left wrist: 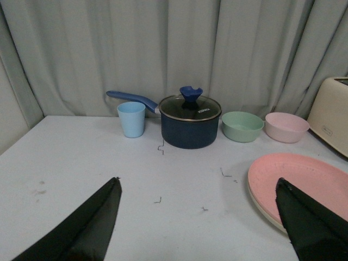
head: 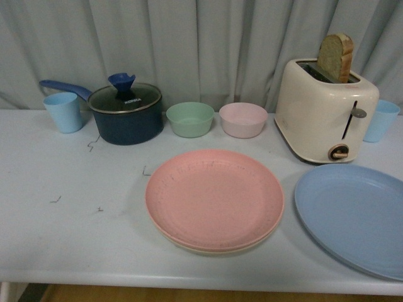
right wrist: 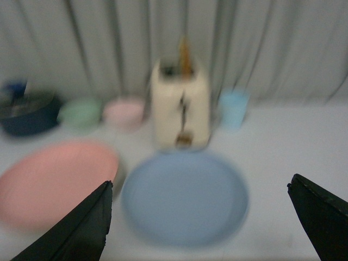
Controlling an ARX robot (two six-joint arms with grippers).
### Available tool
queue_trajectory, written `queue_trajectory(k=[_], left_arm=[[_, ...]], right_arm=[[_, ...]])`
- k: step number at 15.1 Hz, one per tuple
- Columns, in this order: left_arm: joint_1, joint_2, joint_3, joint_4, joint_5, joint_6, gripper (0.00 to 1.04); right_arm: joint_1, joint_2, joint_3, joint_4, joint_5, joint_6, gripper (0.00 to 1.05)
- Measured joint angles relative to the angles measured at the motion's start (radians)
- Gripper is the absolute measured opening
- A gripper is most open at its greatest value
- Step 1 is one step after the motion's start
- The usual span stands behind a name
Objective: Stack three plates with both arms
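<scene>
Pink plate (head: 214, 198) lies on the beige plate (head: 208, 249) at mid-table. The blue plate (head: 356, 217) sits near it on the right, not touching, by the front edge. You'll see the mint bowl (head: 189, 118) and pink bowl (head: 243, 119) empty, bread (head: 335, 56) in the toaster (head: 318, 113), and open table (head: 63, 207) to the left. The writing on the pot (head: 126, 116) lid is too small to read. The left gripper (left wrist: 198, 181) and right gripper (right wrist: 199, 186) gape wide, holding nothing.

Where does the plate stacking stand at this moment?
Done: the pink plate sits on the beige plate, whose rim peeks out beneath. In hand: nothing; the left claw and right claw are both open and empty. Left: the blue plate lies alone to the right, not yet on the stack.
</scene>
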Motion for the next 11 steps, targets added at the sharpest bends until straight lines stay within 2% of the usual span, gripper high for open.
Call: queue_trajectory(k=[1, 2, 3, 6, 9, 11], left_arm=[[0.000, 0.000, 0.000, 0.000, -0.001, 0.000, 0.95], [0.000, 0.000, 0.000, 0.002, 0.000, 0.003, 0.99], [0.000, 0.000, 0.000, 0.000, 0.000, 0.003, 0.98], [0.000, 0.000, 0.000, 0.000, 0.000, 0.003, 0.98], [0.000, 0.000, 0.000, 0.000, 0.000, 0.003, 0.98], [0.000, 0.000, 0.000, 0.000, 0.000, 0.003, 0.98]], right_arm=[[-0.039, 0.140, 0.090, -0.205, -0.114, 0.034, 0.98], [-0.067, 0.404, 0.203, -0.266, -0.185, 0.056, 0.98], [-0.077, 0.589, 0.282, -0.209, -0.226, 0.054, 0.98], [-0.138, 1.093, 0.523, -0.135, -0.212, -0.008, 0.98], [-0.179, 1.429, 0.721, -0.104, -0.187, -0.058, 0.98], [-0.225, 1.749, 0.892, -0.060, -0.127, -0.132, 0.98]])
